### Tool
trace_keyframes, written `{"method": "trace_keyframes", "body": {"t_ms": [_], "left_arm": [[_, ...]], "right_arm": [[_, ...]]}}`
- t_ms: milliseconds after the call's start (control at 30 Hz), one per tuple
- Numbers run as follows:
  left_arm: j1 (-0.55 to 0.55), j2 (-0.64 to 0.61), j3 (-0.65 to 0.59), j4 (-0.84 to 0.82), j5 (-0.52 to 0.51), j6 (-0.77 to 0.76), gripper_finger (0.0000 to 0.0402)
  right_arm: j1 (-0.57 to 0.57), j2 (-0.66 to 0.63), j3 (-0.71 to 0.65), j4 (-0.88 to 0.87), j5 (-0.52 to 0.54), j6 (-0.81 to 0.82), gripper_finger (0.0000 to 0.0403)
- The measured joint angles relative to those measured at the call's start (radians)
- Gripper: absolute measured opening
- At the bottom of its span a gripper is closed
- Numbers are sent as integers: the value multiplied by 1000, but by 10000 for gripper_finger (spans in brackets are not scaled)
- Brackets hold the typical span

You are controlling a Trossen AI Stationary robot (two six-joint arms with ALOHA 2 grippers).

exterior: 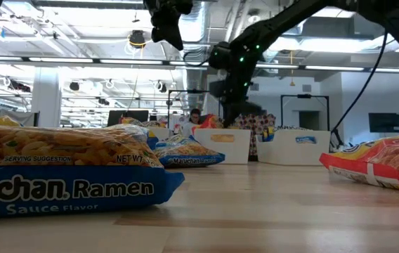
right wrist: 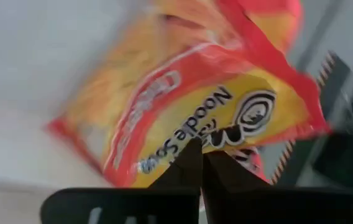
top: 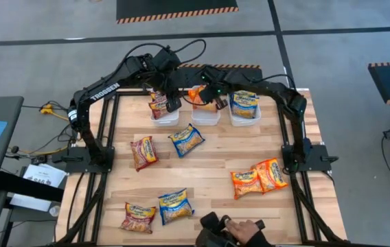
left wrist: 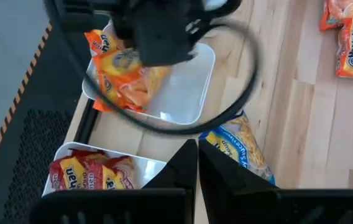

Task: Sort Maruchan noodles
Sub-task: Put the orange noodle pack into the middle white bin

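Right wrist view, crinkly orange noodle packet [right wrist: 189,106], yellow label

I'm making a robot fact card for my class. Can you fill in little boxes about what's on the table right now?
Bins: three white bins in a row at the far edge, left bin with maroon packets, middle bin with orange, right bin with blue
Left gripper: shut, empty, over the left bin
Right gripper: shut on an orange packet above the middle bin
Loose packets on the table: two maroon, two blue, two orange
Person: a hand at the near edge
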Motion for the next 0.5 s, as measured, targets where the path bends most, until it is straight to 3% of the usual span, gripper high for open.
{"method": "trace_keyframes", "body": {"t_ms": [133, 500], "left_arm": [[2, 0, 0, -17, -23, -1, 0], [2, 0, 0, -44, -38, 24, 0]], "right_arm": [[3, 2, 0, 8, 90, 76, 35], [41, -10, 0, 31, 119, 133, 42]]}}
